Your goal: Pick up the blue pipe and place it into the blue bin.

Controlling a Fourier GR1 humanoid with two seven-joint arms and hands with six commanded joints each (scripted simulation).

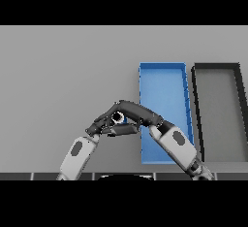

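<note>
Just left of the blue bin (pixel 163 83), the blue pipe (pixel 125 120) shows as a small blue patch with a pale ring at its end, mostly hidden between my two hands. My right hand (pixel 138 111) comes in from the lower right and arches over the pipe with its fingers curled round it. From the lower left, my left hand (pixel 102 126) meets it, its fingers stretched out straight beneath the pipe toward the bin's left wall. The bin is a long open rectangle, and my right forearm crosses its near end.
A dark grey bin (pixel 219 75) of similar shape stands directly right of the blue bin. The grey table (pixel 63 75) stretches to the left and the far side.
</note>
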